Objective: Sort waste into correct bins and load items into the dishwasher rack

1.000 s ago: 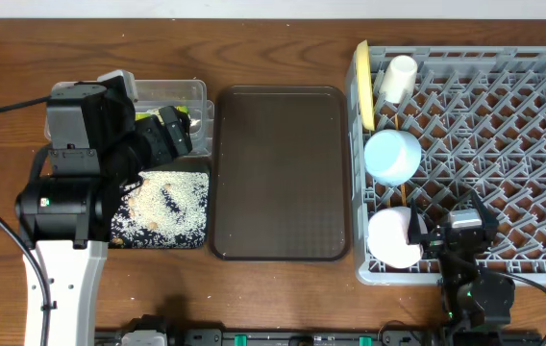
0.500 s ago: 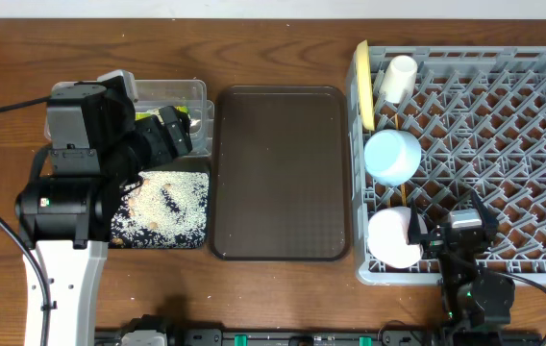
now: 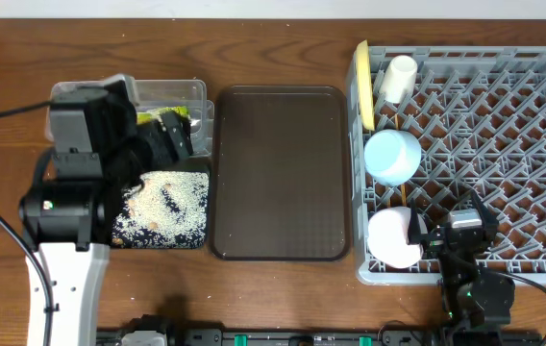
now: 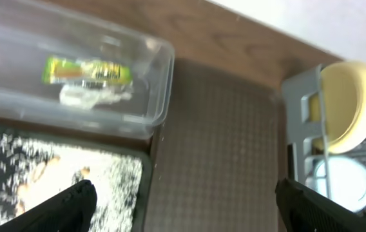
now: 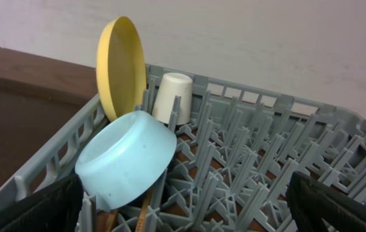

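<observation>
Left arm sits slightly shifted from a moment earlier, left gripper and right gripper both spread, empty; snack wrapper, likely light, crinkly, pinchable at an edge, lies in clear tub touching napkin.

A: What sits on the counter?
B: Wood top. Far left, clear tub at the back, black tray just in front.
A: Rest?
B: Brown serving tray in the middle, grey rack just beside it on the right.
</observation>
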